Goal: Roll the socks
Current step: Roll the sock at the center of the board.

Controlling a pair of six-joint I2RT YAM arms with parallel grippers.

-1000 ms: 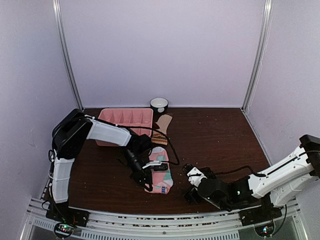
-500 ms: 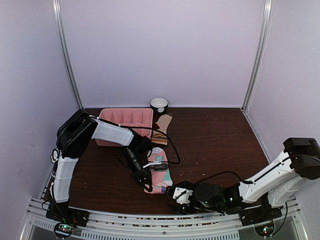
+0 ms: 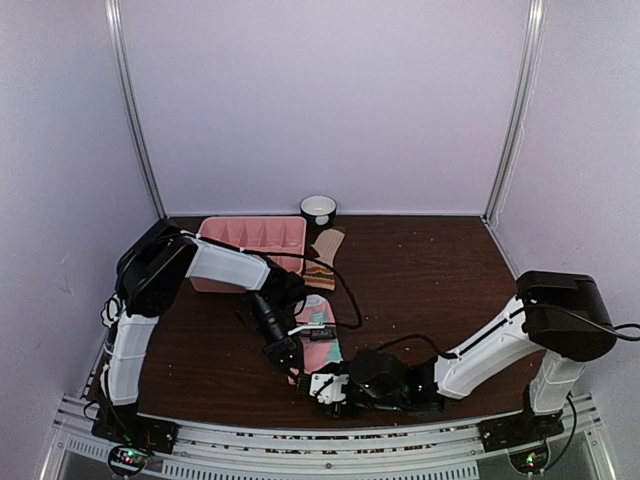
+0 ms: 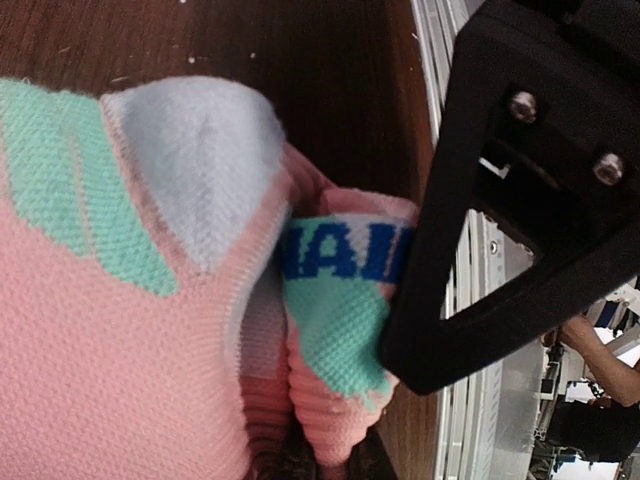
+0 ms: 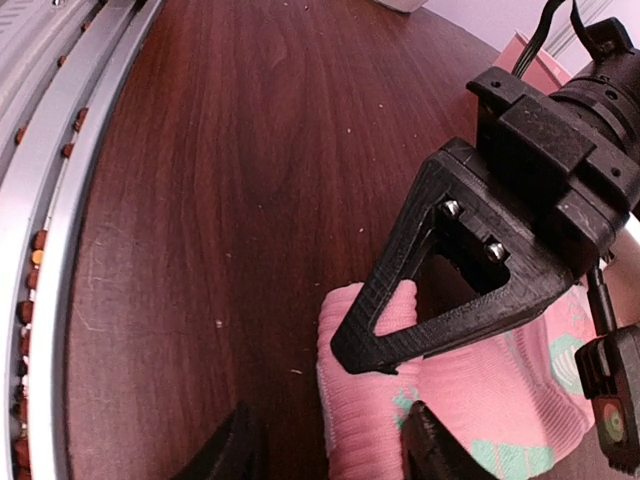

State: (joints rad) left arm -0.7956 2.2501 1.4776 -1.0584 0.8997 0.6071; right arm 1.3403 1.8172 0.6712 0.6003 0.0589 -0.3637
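left gripper (image 3: 291, 364) was closed on a fold of the pink sock (image 3: 328, 358) on the bench (image 3: 430, 270), apparently so the fold would not spring open | tan sock (image 3: 322, 258) was seen well beyond it, untouched | right gripper (image 5: 335, 448) was closing astride the pink sock's ribbed end, judged placed to roll it next

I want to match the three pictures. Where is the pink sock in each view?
Top external: the pink sock lies low in the picture, just left of centre.
Left wrist: it fills the left and centre.
Right wrist: it is at the lower right.
Shared landmark: the black triangular finger of the left hand, against the sock.
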